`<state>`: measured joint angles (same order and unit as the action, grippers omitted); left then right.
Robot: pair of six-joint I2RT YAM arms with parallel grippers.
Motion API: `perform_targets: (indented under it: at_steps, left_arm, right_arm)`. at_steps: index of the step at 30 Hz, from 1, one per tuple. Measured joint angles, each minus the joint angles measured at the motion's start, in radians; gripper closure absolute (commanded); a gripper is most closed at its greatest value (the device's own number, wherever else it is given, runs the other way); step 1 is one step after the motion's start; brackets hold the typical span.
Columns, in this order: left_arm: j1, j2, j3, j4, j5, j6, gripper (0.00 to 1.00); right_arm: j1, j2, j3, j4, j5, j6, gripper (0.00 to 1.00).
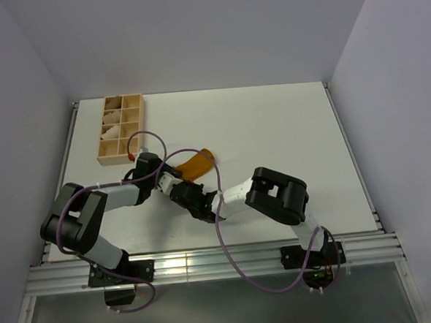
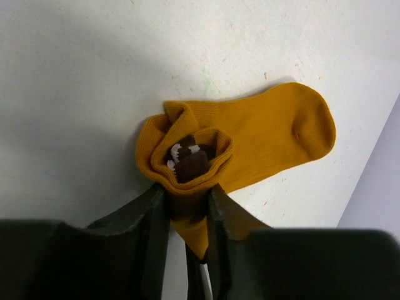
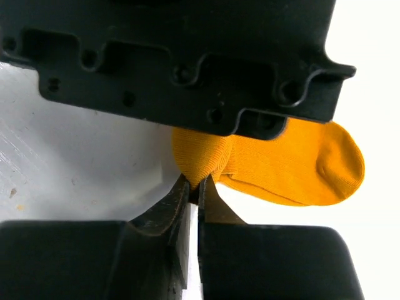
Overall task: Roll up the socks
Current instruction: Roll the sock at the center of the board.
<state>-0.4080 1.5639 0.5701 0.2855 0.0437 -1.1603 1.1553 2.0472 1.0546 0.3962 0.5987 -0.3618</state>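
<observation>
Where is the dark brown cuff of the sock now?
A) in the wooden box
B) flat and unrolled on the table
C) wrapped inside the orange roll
C: the left wrist view shows the brown cuff at the centre of the rolled sock, which the left hand pinches.

The mustard-orange socks (image 2: 269, 140) are partly rolled, with the brown, white-striped cuff coiled inside a loose roll pinched between the left gripper's (image 2: 186, 206) fingers. The toe end lies flat beyond those fingertips. The right gripper (image 3: 195, 187) pinches a fold of the roll.
</observation>
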Motion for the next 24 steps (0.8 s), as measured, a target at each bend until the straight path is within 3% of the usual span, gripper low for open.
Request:
perform_targets:
  at_steps: [4, 10, 14, 24]
  left_arm:
    - [-0.001, -0.022, -0.021, -0.002, 0.005, -0.016, 0.41]
    - [-0.003, -0.092, -0.053, -0.023, 0.0, -0.038, 0.26]
    - [0.003, -0.158, -0.098, -0.035, -0.035, -0.055, 0.23]
    - [0.016, -0.314, -0.217, -0.022, -0.093, -0.058, 0.23]
  right_arm:
    - [-0.004, 0.0, 0.0, 0.0, -0.017, 0.028, 1.0]
    - [-0.036, -0.014, 0.0, -0.008, -0.101, 0.092, 1.0]
    - [-0.08, -0.045, -0.003, -0.037, -0.227, 0.16, 1.0]
    - [-0.282, -0.078, -0.009, -0.045, -0.714, 0.404, 1.0]
